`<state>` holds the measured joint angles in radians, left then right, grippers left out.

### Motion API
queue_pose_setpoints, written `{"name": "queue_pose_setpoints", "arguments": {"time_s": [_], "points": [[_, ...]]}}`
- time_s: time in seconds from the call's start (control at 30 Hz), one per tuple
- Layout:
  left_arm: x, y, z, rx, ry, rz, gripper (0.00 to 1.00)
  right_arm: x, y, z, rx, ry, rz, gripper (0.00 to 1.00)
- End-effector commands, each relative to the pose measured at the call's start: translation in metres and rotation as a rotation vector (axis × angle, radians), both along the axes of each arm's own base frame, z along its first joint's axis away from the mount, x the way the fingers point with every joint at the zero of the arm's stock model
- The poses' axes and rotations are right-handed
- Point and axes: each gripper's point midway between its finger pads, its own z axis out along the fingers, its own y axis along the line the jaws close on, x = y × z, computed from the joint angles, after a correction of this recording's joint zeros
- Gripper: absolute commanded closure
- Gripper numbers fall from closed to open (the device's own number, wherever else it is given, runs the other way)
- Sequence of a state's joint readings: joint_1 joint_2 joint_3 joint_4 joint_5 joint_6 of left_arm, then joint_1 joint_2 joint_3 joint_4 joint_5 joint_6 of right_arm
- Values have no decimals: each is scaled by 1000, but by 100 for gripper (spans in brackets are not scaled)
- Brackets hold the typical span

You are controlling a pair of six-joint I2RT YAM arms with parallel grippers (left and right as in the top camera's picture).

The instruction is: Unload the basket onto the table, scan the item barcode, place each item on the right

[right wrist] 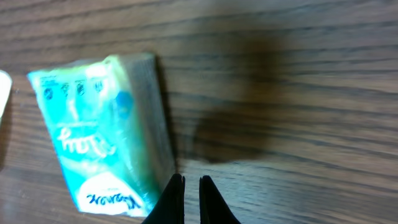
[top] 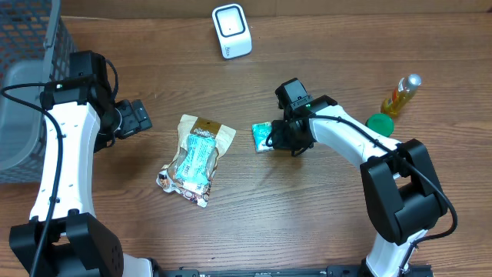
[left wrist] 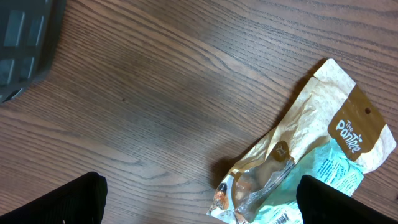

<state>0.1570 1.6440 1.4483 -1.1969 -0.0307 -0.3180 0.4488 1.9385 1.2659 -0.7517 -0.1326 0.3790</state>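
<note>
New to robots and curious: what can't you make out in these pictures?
Teal plastic tissue pack: print blurred in the right wrist view; no barcode readable.
Tan-and-teal snack pouch: cut off by the left wrist view's bottom edge.
Yellow plastic bottle: label too small overhead.

Left arm (top: 55, 154): long white shell up the left of the overhead frame, capped top and bottom by black joint housings.
Left cable (top: 48, 127): thin black lead looping off the upper joint and trailing down the white shell.
Left gripper (top: 138, 117): black and blocky; in its wrist view, broad matte-black fingers (left wrist: 68, 200) fill the bottom corners.
Right arm (top: 342, 132): white tapered shell at centre right, meeting bulky rounded black housings at lower right.
Right cable (top: 367, 135): black line along the shell.
Right gripper (top: 286, 140): black, under a boxy black housing; slim pointed black fingers (right wrist: 174, 202) at bottom centre of its wrist view.
</note>
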Motion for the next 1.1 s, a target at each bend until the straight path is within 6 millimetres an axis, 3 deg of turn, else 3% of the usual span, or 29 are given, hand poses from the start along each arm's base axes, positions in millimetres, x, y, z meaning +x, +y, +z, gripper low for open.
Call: {"name": "queue_pose_setpoints", "arguments": {"time_s": [0.0, 0.27, 0.73, 0.97, 1.07], "points": [[1, 0, 0, 3, -2, 0, 0, -8, 14, 2, 66, 18, 75, 93], [1, 0, 0, 3, -2, 0, 0, -16, 21, 4, 114, 56, 92, 93], [1, 0, 0, 3, -2, 0, 0, -8, 16, 4, 87, 23, 89, 88], [1, 0, 0, 3, -2, 0, 0, 6, 17, 44, 101, -11, 81, 93], [1, 0, 0, 3, -2, 0, 0, 13, 25, 58, 126, -59, 91, 87]]}}
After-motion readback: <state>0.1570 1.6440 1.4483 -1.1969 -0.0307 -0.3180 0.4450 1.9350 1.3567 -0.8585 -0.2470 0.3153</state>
